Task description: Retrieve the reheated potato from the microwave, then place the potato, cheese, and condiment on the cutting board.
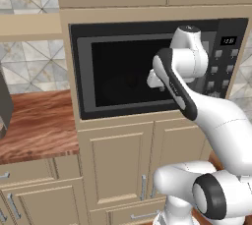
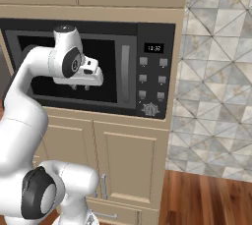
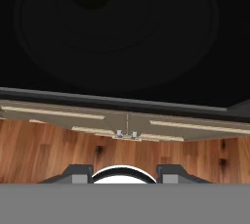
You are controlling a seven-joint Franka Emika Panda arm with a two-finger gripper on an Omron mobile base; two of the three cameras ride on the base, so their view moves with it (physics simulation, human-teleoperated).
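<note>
Black glossy glass door of the boxy microwave (image 1: 123, 71), white arm's fingers (image 2: 80, 87) apart before it.

The white arm (image 2: 29, 96) rises from the lower left and bends toward the microwave (image 2: 129, 67); its gripper (image 2: 80, 87) hangs in front of the dark glass door (image 2: 103, 71), fingers pointing down; the grey buttons (image 2: 152, 78) and small display (image 2: 154, 48) sit at right; tan cabinets (image 2: 130, 162) stand below; patterned wall tile (image 2: 216, 71) fills the right.
</note>
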